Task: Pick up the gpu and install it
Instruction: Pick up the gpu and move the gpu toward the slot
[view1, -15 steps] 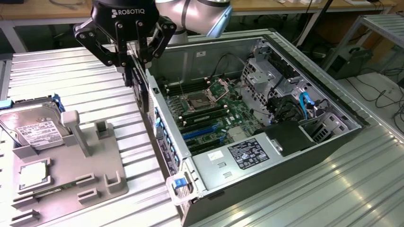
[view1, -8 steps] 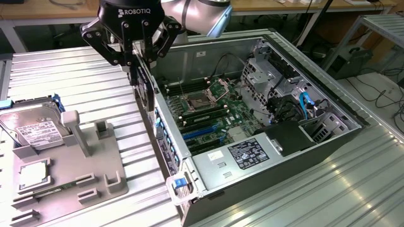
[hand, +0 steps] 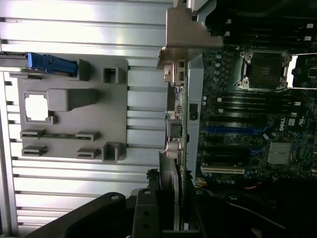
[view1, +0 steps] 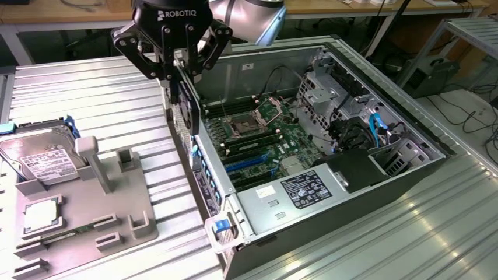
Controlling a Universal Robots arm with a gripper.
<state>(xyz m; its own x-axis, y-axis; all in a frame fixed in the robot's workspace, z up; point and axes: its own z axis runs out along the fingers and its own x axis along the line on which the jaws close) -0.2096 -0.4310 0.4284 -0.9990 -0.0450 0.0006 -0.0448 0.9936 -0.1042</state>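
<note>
My gripper (view1: 183, 73) is shut on the gpu (view1: 184, 114), a thin dark card that hangs edge-on below the fingers. It hangs over the left wall of the open computer case (view1: 233, 201), beside the motherboard (view1: 260, 137). In the wrist view the gpu (hand: 172, 168) runs away from my gripper (hand: 171, 213), with its silver bracket (hand: 182, 34) at the far end, along the case wall. The blue and black expansion slots (hand: 225, 148) lie just inside that wall, next to the card.
A grey fixture plate (view1: 116, 204) stands at the exterior view's left, holding a silver hard drive (view1: 43, 160) and a small square chip (view1: 41, 214). The case holds an empty CPU socket (view1: 242, 123), drive cages (view1: 327, 87), blue cables (view1: 377, 128) and a power supply (view1: 300, 192).
</note>
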